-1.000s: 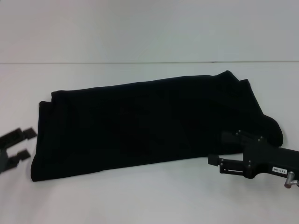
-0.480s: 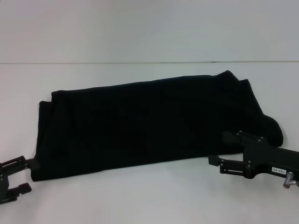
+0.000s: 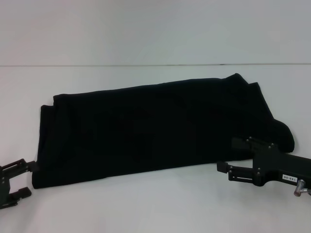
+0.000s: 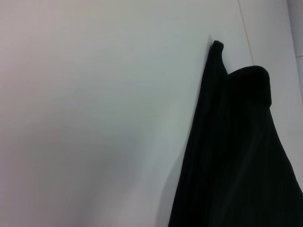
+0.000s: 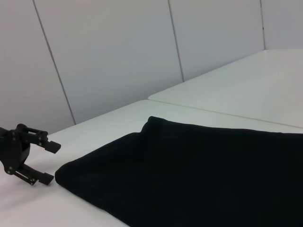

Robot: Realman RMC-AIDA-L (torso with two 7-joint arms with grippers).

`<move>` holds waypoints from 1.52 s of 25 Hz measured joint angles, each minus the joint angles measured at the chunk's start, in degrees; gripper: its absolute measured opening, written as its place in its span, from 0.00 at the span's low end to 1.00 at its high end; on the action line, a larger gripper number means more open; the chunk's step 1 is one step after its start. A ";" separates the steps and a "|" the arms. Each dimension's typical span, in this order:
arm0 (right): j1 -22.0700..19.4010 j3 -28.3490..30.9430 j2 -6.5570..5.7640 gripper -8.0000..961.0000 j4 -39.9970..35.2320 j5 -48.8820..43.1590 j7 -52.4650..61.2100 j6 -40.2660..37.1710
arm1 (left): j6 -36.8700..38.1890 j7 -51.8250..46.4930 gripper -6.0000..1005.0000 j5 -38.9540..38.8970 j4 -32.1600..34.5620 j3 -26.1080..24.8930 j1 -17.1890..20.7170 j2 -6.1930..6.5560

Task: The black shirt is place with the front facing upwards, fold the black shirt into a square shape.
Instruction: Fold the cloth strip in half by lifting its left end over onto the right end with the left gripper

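Across the middle of the head view, the black shirt [image 3: 160,128] lies on the white table [image 3: 146,208] as a long folded band, running from lower left up toward the upper right. No lettering or label shows on the upper face — only plain black cloth. Its right end bulges into a rounded fold, and a small peak stands at the upper right edge.

At the lower left corner of the head view sits the left gripper [image 3: 28,178], fingers spread apart, holding nothing, its upper finger tip just at the shirt's lower left corner; contact cannot be confirmed. The right wrist view shows the same gripper [image 5: 45,163] at the left of the frame, parted and just beside the cloth corner [image 5: 64,175].

At the lower right of the head view, the right gripper [image 3: 227,155] is also spread and holds nothing, its upper finger over the shirt's right end, its lower finger over bare table.

The left wrist view shows the shirt [image 4: 236,156] at the right of the frame, lying flat on the table.
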 joint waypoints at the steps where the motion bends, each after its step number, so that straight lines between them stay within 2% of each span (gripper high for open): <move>1: -0.02 0.00 0.00 0.99 0.00 0.00 0.00 0.00 | -0.28 0.02 0.85 0.00 -0.31 0.01 -0.07 0.01; 8: -0.05 -0.02 0.00 0.99 -0.01 0.00 0.00 0.07 | -2.15 0.35 0.85 -0.17 -1.63 0.28 -0.93 -0.21; 18: -0.05 -0.02 0.00 0.99 -0.01 0.13 0.00 -0.15 | -5.54 1.37 0.85 -0.12 -5.49 1.44 -5.36 0.04; 24: -0.05 0.10 0.00 0.99 0.01 0.20 0.00 -0.37 | -6.63 1.20 0.85 -0.06 -5.60 2.42 -6.01 0.10; 27: -0.05 0.33 0.00 0.99 0.04 0.23 0.00 -0.41 | -6.64 0.87 0.82 0.51 -5.45 3.43 -6.16 0.37; 28: -0.05 0.41 0.00 0.99 0.04 0.24 0.00 -0.43 | -6.58 1.49 0.80 0.91 -4.56 5.29 -6.22 0.50; 35: -0.05 0.85 0.00 0.99 0.06 0.27 0.00 -0.52 | -7.58 4.54 0.73 0.67 -4.06 5.90 -6.60 0.25; 38: -0.04 0.87 0.00 0.99 0.08 0.27 0.00 -0.55 | -7.90 4.63 0.52 0.64 -4.11 5.86 -6.57 0.26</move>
